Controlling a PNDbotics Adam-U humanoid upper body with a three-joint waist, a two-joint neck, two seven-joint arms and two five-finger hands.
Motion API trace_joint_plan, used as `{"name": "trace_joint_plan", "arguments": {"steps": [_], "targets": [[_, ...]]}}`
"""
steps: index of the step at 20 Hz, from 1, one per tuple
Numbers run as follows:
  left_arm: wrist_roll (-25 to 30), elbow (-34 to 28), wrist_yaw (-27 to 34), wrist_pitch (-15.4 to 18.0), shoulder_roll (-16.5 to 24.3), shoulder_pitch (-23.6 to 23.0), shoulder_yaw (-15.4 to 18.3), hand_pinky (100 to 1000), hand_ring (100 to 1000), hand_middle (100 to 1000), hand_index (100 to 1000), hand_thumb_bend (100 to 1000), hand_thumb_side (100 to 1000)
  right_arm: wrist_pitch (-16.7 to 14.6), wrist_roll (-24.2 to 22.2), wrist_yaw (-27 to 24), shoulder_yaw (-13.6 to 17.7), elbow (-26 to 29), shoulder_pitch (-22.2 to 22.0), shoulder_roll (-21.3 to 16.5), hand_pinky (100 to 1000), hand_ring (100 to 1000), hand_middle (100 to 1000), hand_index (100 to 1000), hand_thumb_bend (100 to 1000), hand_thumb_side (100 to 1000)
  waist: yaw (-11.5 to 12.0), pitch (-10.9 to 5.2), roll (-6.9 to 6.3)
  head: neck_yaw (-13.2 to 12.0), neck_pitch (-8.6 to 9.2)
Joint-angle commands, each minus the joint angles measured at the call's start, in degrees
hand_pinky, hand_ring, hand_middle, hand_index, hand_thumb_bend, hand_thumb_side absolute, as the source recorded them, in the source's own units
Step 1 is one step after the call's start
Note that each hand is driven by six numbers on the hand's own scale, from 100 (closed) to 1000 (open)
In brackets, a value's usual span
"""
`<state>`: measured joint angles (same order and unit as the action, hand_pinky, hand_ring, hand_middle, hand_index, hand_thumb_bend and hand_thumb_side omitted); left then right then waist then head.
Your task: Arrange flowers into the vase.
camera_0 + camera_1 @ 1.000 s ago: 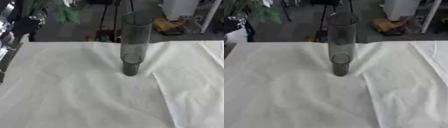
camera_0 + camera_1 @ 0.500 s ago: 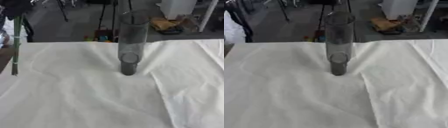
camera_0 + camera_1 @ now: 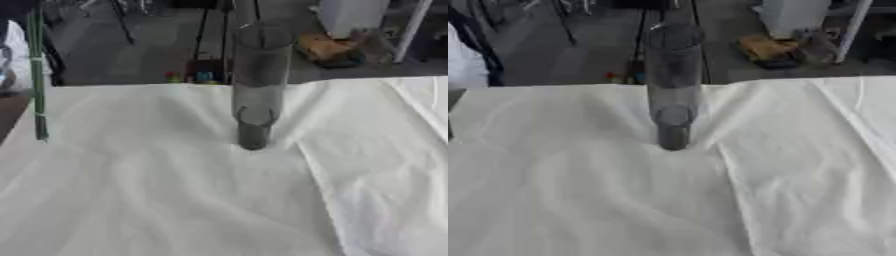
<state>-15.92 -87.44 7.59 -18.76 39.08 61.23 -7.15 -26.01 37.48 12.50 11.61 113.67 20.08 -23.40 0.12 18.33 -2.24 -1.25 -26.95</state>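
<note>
No fingers are seen in either view, so their state cannot be told. A bunch of green stems (image 3: 37,75) is seen hanging upright at the left edge (top cut off by the frame), lower end over the white cloth (image 3: 175,200) on the bench. The tall clear vase (image 3: 256,85) stands upright mid-bench, well apart from the stems.
</note>
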Motion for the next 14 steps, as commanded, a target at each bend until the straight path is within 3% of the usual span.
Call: {"name": "trace_joint_plan", "arguments": {"steps": [1, 9, 14], "targets": [[-3.0, 0.4, 2.9, 0.9, 0.7, 1.8, 1.1, 100, 100, 100, 100, 100, 490, -0.1, 0.1, -0.3, 0.4, 0.9, 0.2, -1.3, 866, 865, 765, 870, 100, 1000, -0.2, -1.64, -0.09, 0.3, -0.23], [-9.9, 0.6, 9.7, 2.5, 0.3, 3.5, 0.1, 100, 100, 100, 100, 100, 492, 0.1, 0.1, -0.6, 0.6, 0.9, -0.1, -1.1, 867, 866, 765, 871, 100, 1000, -1.3, -2.32, -1.13, -0.1, -0.84], [-11.5, 1.0, 11.2, 3.3, -0.2, 4.1, 0.1, 100, 100, 100, 100, 100, 499, 0.1, 0.0, -0.6, 0.5, 0.9, -0.1, -1.1, 866, 866, 765, 871, 100, 1000, -1.8, -2.31, -1.17, -0.4, -1.09]]}}
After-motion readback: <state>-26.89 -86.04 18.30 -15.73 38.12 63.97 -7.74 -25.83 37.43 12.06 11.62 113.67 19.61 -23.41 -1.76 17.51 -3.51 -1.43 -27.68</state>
